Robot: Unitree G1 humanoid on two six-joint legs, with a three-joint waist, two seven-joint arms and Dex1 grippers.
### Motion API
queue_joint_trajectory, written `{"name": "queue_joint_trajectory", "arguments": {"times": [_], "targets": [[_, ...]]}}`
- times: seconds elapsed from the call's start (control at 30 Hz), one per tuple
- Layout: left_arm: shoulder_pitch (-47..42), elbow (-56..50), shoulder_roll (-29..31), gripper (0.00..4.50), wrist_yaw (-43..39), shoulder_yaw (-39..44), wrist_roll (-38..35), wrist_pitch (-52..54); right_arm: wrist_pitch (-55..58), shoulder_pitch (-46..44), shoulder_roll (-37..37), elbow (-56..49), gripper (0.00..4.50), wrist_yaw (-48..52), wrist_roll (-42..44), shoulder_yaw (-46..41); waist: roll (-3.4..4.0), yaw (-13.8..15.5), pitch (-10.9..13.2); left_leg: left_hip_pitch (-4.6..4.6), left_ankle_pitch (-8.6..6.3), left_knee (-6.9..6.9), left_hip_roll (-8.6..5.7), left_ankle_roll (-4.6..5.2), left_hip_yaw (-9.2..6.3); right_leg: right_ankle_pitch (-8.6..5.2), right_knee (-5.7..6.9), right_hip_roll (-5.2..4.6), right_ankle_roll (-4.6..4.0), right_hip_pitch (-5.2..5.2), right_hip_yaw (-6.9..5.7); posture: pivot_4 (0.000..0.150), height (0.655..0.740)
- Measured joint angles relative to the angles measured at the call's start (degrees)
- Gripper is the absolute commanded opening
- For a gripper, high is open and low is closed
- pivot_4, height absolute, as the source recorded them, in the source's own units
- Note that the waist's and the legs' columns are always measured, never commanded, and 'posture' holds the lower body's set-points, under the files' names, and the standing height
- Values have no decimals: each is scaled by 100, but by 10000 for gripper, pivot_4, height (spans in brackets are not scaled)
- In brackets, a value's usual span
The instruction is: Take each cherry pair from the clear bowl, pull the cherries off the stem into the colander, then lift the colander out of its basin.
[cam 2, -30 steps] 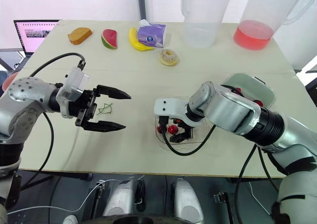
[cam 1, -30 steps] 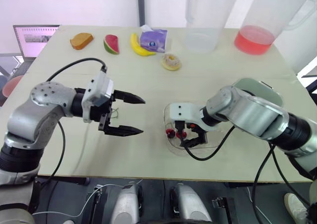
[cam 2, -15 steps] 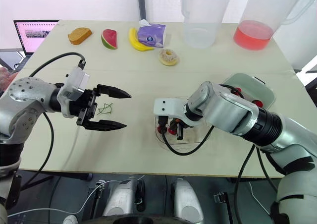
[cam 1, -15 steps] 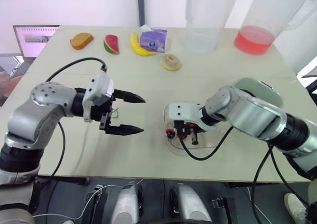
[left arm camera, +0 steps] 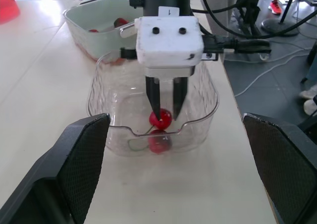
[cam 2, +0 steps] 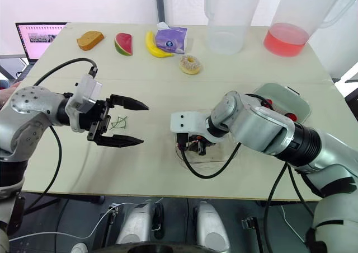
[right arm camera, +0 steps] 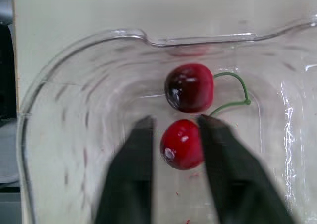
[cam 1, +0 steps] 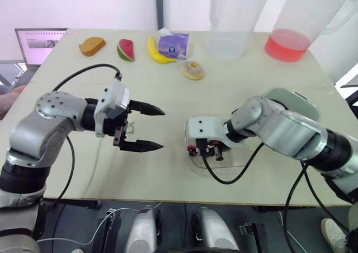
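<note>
Right wrist view: glossy red cherry pair (right arm camera: 189,87), thin green stem (right arm camera: 241,92), lying in clear plastic bowl (right arm camera: 74,60). Likely light, slick, stem frail; best pinched across one cherry. Right gripper (right arm camera: 176,121) narrow, straddling lighter cherry (right arm camera: 181,144); left gripper (cam 1: 161,129) wide, apart from bowl.

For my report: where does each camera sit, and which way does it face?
Left eye view: on the head, facing forward and down over the table; shows the left hand open, the right hand in the clear bowl.
Right eye view: beside it, same scene, same hands.
Left wrist view: on that wrist, facing the right hand and bowl; own fingers show.
Right wrist view: on that wrist, looking into the bowl; own fingers flank one cherry.
Both wrist views share the cherry pair.
</note>
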Motion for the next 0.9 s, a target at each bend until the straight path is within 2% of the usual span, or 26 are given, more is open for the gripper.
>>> {"name": "queue_joint_trajectory", "arguments": {"times": [0.03,0.73,0.87,0.9], "targets": [[0,4,0,45000,0,-2,3,0,-4,0,-15,0,32783,7,-9,0,0,-1,0,0,0,0,0,0,0,0,0,0,0,0,0,1500,7400],[-20,-5,-27,45000,103,-52,1,188,-181,112,66,408,32783,252,-835,591,0,-1,0,0,0,0,0,0,1,0,1,1,0,-1,-1,1500,7400],[-35,-6,-64,45000,143,-54,1,221,-170,195,139,408,20510,285,-874,611,0,-1,0,0,0,1,0,0,0,0,1,2,0,-1,-1,1500,7400],[-49,-6,-77,45000,152,-57,1,223,-170,203,146,409,14531,287,-885,611,0,0,0,0,0,1,0,0,0,0,1,1,0,-1,-1,1500,7400]]}}
